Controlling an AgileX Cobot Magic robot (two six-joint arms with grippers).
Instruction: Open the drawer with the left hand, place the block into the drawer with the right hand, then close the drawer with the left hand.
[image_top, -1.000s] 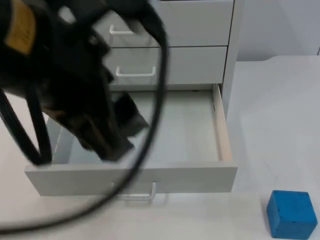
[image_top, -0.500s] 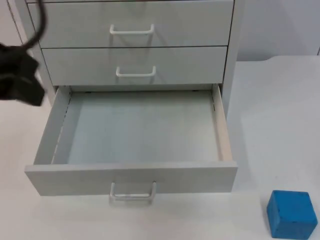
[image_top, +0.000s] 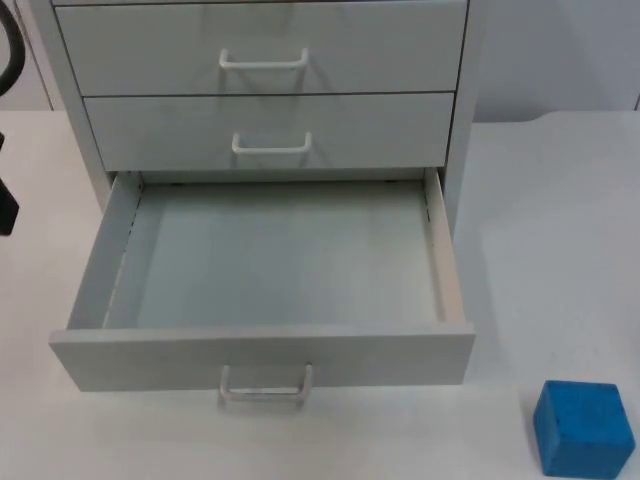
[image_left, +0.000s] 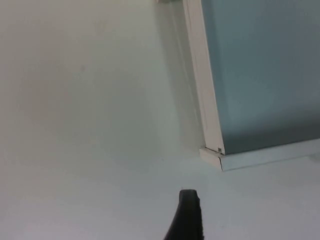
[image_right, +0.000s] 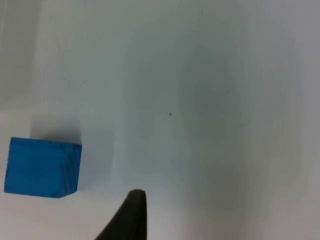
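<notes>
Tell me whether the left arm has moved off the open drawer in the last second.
Yes. A second ago it hung over the open bottom drawer; now it has drawn back past the cabinet's left side, and the left gripper hangs over bare table.

Left pincer (image_left: 186, 215) hanging low above the desk (image_left: 90, 125). Right pincer (image_right: 131, 217) likewise hanging over it.

Blue block (image_right: 42, 167) on white table (image_right: 200, 100)

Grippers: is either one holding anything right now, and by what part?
Nothing held. The blue block sits free on the table; the bottom drawer stands open.
</notes>
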